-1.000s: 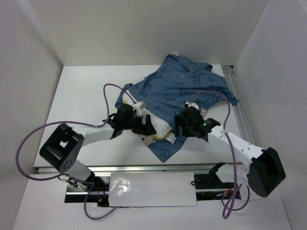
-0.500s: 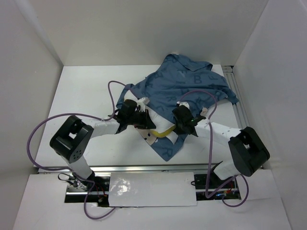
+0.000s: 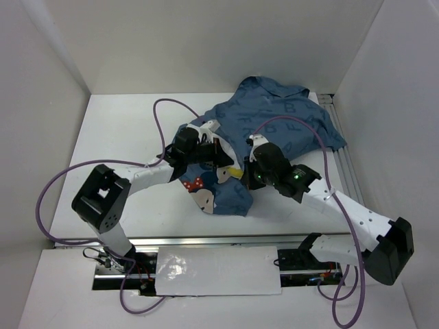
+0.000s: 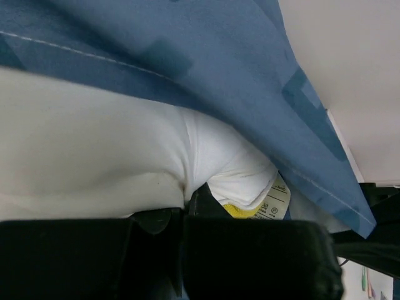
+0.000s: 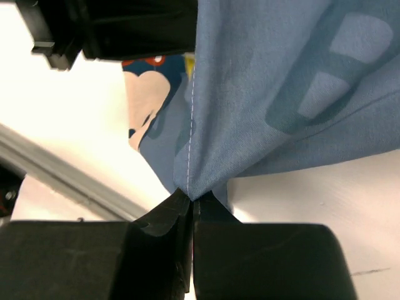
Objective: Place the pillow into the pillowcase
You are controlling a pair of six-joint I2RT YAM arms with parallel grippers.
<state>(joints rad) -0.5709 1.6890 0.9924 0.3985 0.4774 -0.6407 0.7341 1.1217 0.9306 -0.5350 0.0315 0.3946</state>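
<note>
Pillowcase (image 5: 262,87) is pinched at its hem between the right fingers (image 5: 161,220), while the left fingers (image 4: 153,222) clamp the pillow (image 4: 94,144).

Both hands were open a second ago and have closed. The left hand (image 4: 186,201) now pinches the pillow (image 4: 94,144), and the right hand (image 5: 191,201) pinches the pillowcase (image 5: 269,75) hem. Both have moved forward, drawing blue cloth over most of the pillow's yellow edge. A mouse print (image 3: 203,197) now faces up.
</note>
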